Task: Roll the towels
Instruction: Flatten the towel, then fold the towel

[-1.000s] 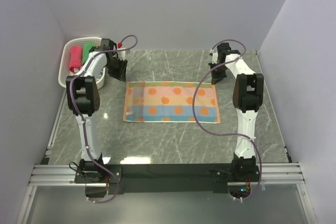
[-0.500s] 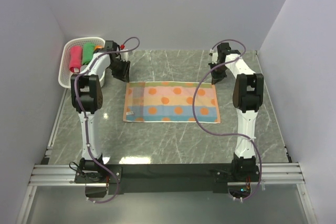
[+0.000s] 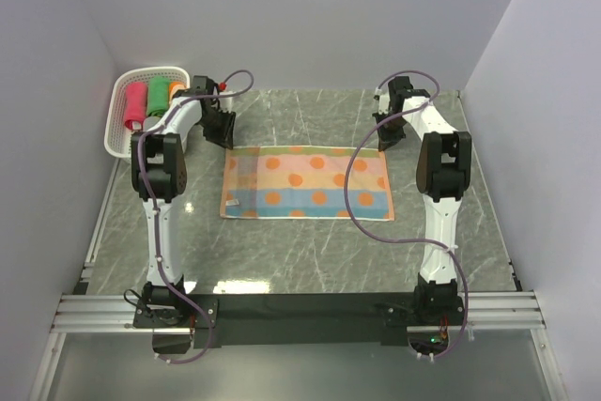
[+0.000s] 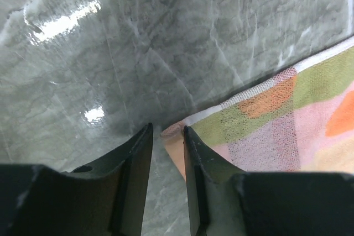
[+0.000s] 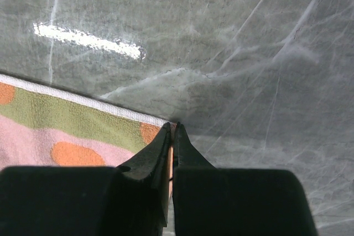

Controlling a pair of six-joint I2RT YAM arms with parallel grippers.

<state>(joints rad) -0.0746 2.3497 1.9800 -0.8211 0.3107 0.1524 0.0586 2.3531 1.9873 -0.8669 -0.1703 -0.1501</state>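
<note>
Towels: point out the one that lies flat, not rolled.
The striped towel with orange dots, spread flat on the table. The pink-red towel and the green towel are rolled up, in the white basket.

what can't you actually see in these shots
- Top view: the left arm covers most of the orange roll in the basket.
- Right wrist view: the right gripper, shut on the towel corner, hides how much cloth it pinches.
- Left wrist view: the left gripper stands open around the other corner; contact is unclear, and the rest of the towel is cut off.
</note>
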